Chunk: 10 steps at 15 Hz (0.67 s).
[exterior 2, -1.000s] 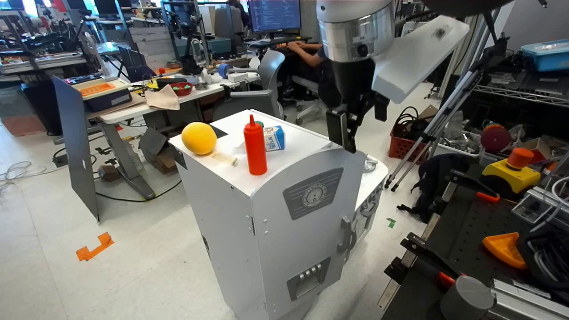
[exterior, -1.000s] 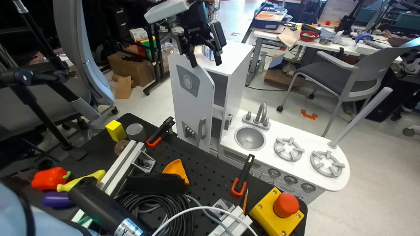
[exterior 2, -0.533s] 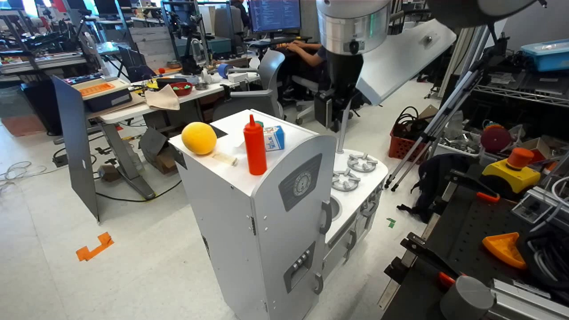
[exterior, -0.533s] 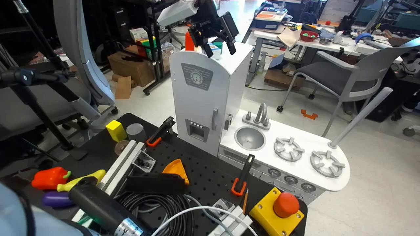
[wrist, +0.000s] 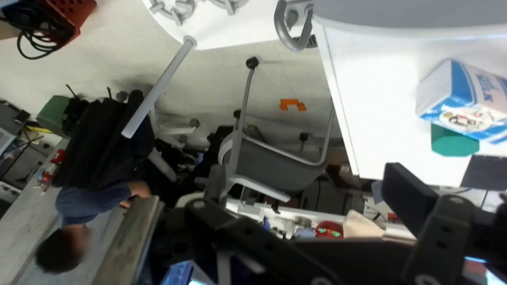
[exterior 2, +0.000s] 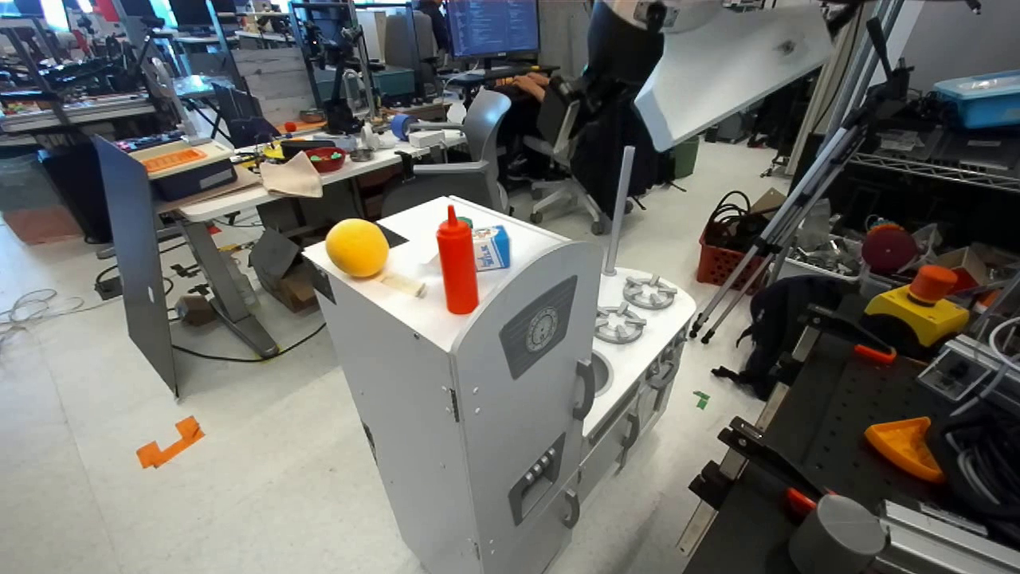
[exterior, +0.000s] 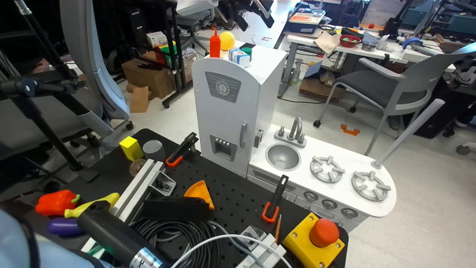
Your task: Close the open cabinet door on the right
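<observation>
worktop (exterior: 234, 186) stood before the cabinet (exterior: 267, 102) in an exterior view, cabinet door (exterior: 225, 119) lay across the cabinet's front, bottle (exterior: 215, 46) sat on top, left of a carton (exterior: 240, 57), sink (exterior: 283, 158) lay to the right, two burners (exterior: 337, 170) lay farther right

In an exterior view, a yellow block (exterior: 131, 148) and a grey cylinder (exterior: 154, 150) are resting near the far-left corner of the black tabletop (exterior: 238, 197). Two clamps (exterior: 182, 149) are sitting along its far edge. A red button (exterior: 324, 232) is topping a yellow box (exterior: 302, 246) at the right corner. Toward the left edge, a red pepper (exterior: 58, 202) is lying beside a yellow banana (exterior: 93, 204).
</observation>
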Each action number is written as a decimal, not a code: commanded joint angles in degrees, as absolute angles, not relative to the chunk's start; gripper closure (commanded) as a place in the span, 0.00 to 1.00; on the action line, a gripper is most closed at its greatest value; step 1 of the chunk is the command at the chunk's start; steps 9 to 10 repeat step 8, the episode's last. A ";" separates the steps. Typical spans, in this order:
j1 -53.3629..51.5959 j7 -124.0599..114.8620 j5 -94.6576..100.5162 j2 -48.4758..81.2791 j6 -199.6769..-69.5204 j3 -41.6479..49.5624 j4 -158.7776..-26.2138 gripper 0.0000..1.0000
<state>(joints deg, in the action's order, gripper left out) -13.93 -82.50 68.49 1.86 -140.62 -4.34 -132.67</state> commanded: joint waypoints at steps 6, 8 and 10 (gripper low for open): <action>-11.77 -89.72 74.65 -3.33 -140.65 -6.55 -136.23 0.00; -11.77 -89.84 74.65 -3.32 -140.65 -6.56 -136.27 0.00; -11.77 -89.84 74.65 -3.32 -140.65 -6.56 -136.27 0.00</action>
